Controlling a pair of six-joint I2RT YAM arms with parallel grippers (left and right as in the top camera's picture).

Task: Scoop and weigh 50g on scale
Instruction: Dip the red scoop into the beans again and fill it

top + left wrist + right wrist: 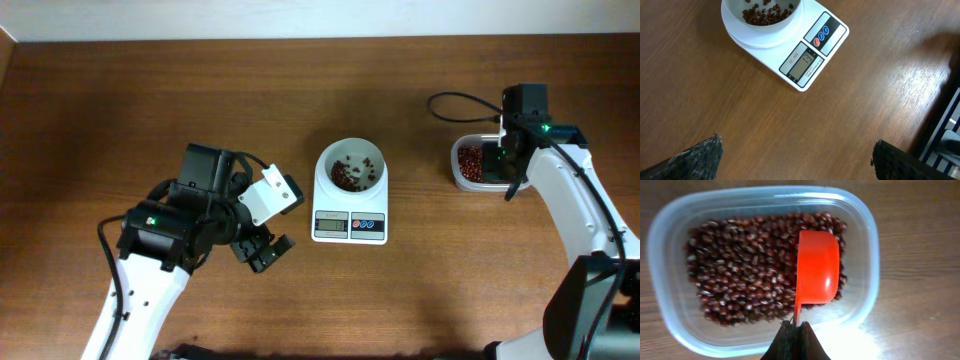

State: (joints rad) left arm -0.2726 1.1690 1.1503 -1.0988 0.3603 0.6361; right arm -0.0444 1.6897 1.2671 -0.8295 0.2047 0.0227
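The white scale (350,222) stands mid-table with its round bowl (350,166) on top, and a small heap of red-brown beans (346,176) lies in the bowl. The left wrist view shows the scale (802,64) and the beans (765,12) ahead of my left gripper (797,160), which is open with only bare wood between its fingers. That gripper (266,250) hovers left of the scale. My right gripper (796,326) is shut on the handle of a red scoop (817,272). The scoop's cup looks empty and sits over the beans (740,275) in the clear tub (865,240).
The clear tub (478,163) stands to the right of the scale, under the right arm (570,200). A black cable (455,100) loops behind it. Bare wooden tabletop (150,100) lies around the scale and to the far left.
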